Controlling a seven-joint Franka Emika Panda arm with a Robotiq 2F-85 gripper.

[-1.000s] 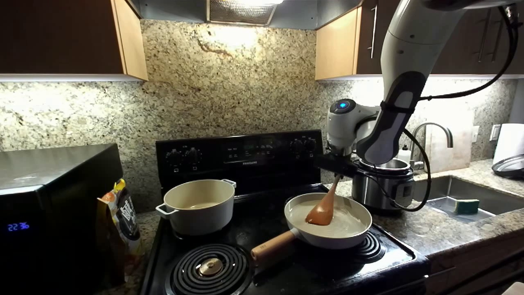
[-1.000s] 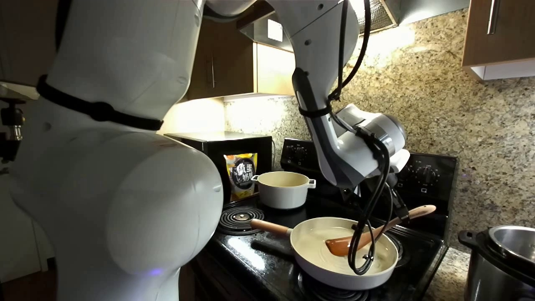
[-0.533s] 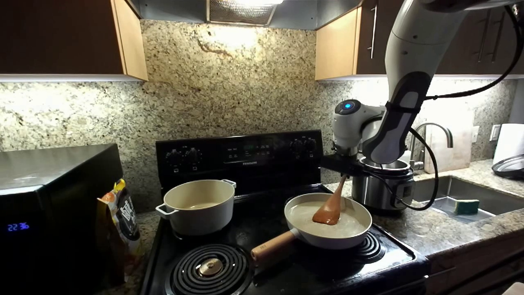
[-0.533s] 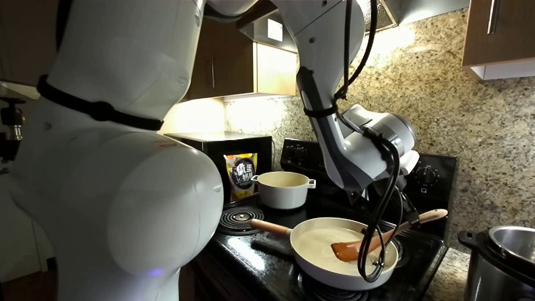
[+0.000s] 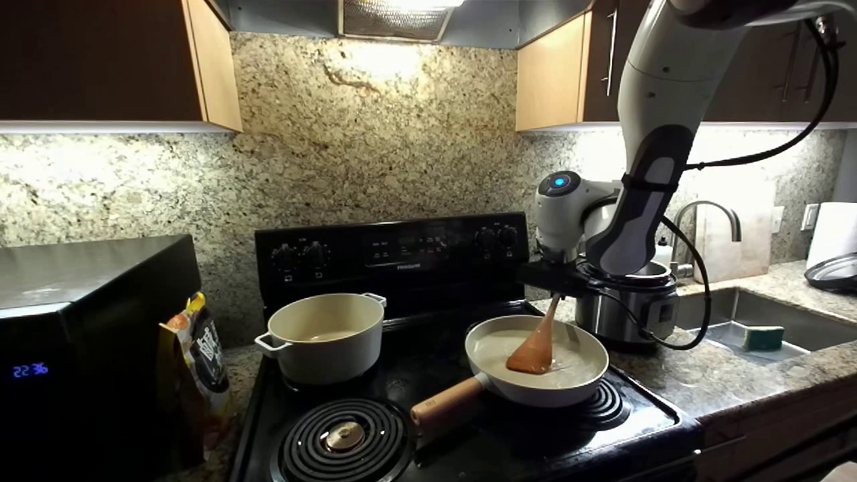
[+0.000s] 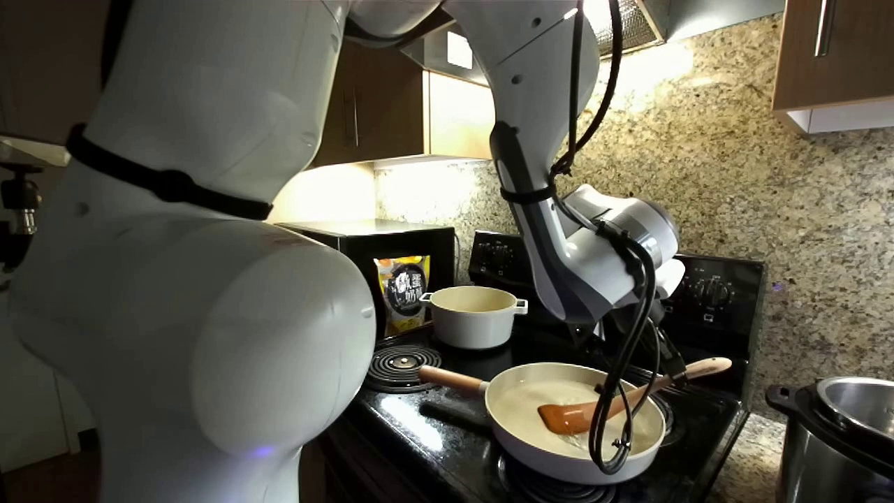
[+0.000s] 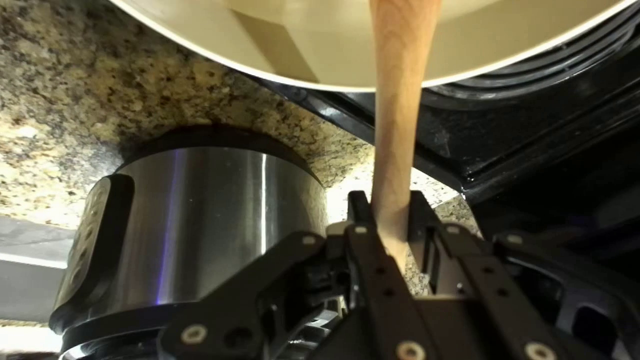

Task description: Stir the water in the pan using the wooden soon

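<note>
The light orange-brown wooden spoon with a broad flat head has, over the last half second, swung back toward the long brown wooden handle of the round, shallow, cream-white frying pan, after a short sweep the opposite way. The pan itself has not shifted; it sits near the edge of the black stove top that borders the speckled granite counter. In an exterior view the thin, pale, glossy water is rippled beside the spoon's head, which looks dipped into it, so I take the stirring to be under way, with the stroke reversing or looping. The wrist view shows the black two-fingered gripper clamped on the spoon's shaft, its jaws only that shaft's thickness apart. Whether the head touches the pan's floor cannot be told.
</note>
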